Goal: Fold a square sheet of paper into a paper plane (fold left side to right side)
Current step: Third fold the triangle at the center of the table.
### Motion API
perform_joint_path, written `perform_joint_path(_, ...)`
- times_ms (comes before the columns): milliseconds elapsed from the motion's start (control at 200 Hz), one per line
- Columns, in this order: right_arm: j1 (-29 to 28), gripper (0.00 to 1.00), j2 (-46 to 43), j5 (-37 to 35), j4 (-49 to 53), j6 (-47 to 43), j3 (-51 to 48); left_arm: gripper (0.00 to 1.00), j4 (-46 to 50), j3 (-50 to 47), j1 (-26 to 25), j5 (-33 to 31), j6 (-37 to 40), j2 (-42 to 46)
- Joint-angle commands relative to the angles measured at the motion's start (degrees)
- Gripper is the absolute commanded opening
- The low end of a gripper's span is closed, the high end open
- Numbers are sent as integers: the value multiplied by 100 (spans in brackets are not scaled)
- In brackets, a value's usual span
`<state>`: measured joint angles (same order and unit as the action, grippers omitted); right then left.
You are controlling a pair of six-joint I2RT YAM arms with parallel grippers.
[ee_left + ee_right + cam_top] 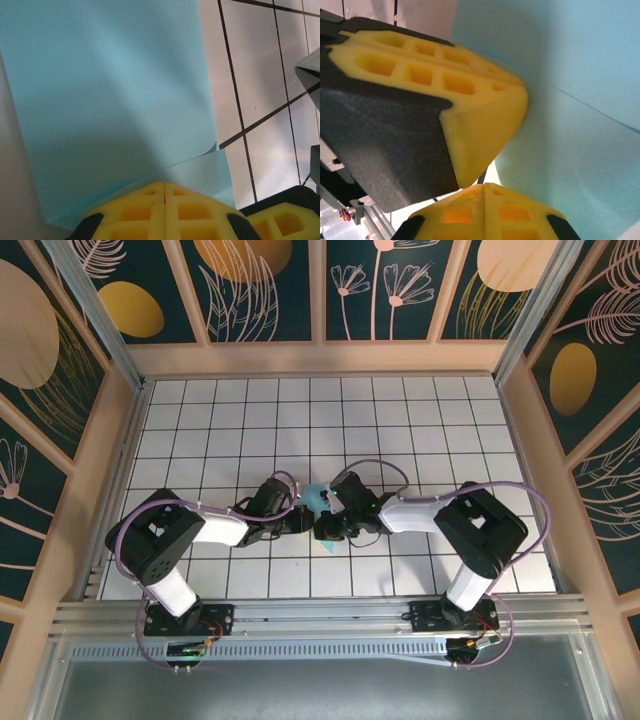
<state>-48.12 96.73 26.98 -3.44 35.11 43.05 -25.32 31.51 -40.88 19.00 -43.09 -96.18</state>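
Observation:
The turquoise sheet of paper [317, 496] lies on the white grid at the table's middle, mostly hidden under both grippers. In the left wrist view the sheet of paper [110, 90] spreads wide, with a folded flap [205, 172] lying over its near corner. My left gripper [165, 184] is shut, its yellow tips resting on the paper at the flap's edge. My right gripper [484, 186] is shut too, right beside the left one's yellow fingers [480, 115], at the edge of the paper [570, 130], which bears a crease. From above, the left gripper [304, 523] and right gripper [324, 530] nearly touch.
Wooden walls [320, 358] with patterned panels enclose the white tiled table [200, 420] on three sides. A metal rail [320, 615] carrying both arm bases runs along the near edge. Purple cables [375, 465] loop over the arms.

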Motion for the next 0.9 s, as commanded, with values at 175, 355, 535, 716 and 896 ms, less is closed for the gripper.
perform_joint_path(175, -40, 0, 246, -278, -147, 35, 155, 0, 210, -88, -16, -129, 24, -166)
perform_joint_path(355, -56, 0, 417, -438, 161, -103, 227, 0, 229, -98, -15, -172, 31, -159)
perform_joint_path(535, -111, 0, 234, -433, 576, -232, 150, 0, 311, -85, -16, -260, 76, -165)
perform_joint_path(716, -151, 0, -49, -308, 929, -276, -63, 0, 401, -50, -12, -362, 77, -164)
perform_joint_path(896, -189, 0, -416, -247, 1190, -279, -366, 0, 421, -39, -15, -370, 70, -169)
